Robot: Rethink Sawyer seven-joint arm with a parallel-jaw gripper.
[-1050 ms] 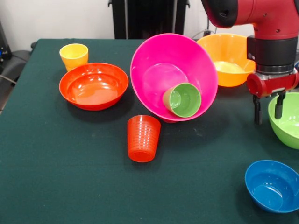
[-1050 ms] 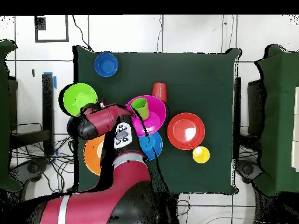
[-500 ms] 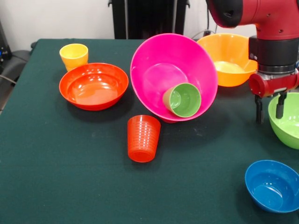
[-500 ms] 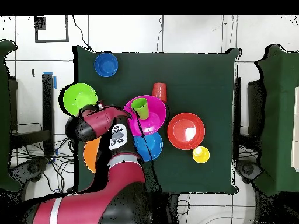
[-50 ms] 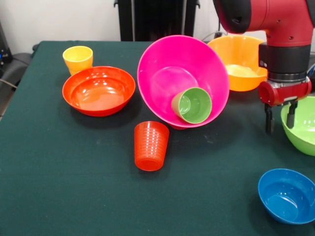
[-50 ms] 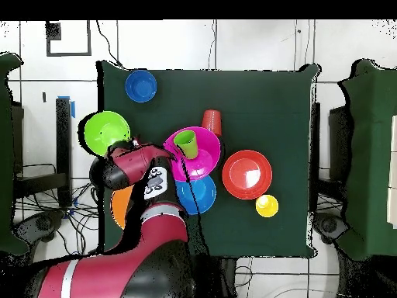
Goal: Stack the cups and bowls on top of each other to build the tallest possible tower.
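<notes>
Tower (image 5: 183, 81): pink bowl (image 5: 167, 73), tilted steeply with its mouth turned toward the front camera, resting near the table's middle; green cup (image 5: 192, 104) lying on its side inside the bowl's low edge, mouth outward; in the overhead view the pink bowl (image 6: 195, 152) overlaps a blue bowl (image 6: 198, 194) beside it, and whether it leans on that bowl I cannot tell.
Orange cup (image 5: 150, 145): ribbed, lying on its side on the cloth, just in front of the pink bowl, apart from it.
Red bowl (image 5: 98, 90): wide, shallow, upright, to the pink bowl's left in the front view.
Yellow cup (image 5: 78, 59): upright, just behind the red bowl.
Yellow-orange bowl (image 5: 239, 61): upright, behind the pink bowl, partly hidden by the arm.
Lime bowl (image 5: 300, 125): upright at the right edge of the front view.
Small blue bowl (image 5: 287, 195): upright, in the near right corner of the front view, well apart from the rest.
Gripper (image 5: 279, 117): hanging just above the table between pink bowl and lime bowl, close to the lime rim; fingers (image 5: 268, 120) parted, nothing between them.
Table (image 5: 74, 187): dark green cloth.
</notes>
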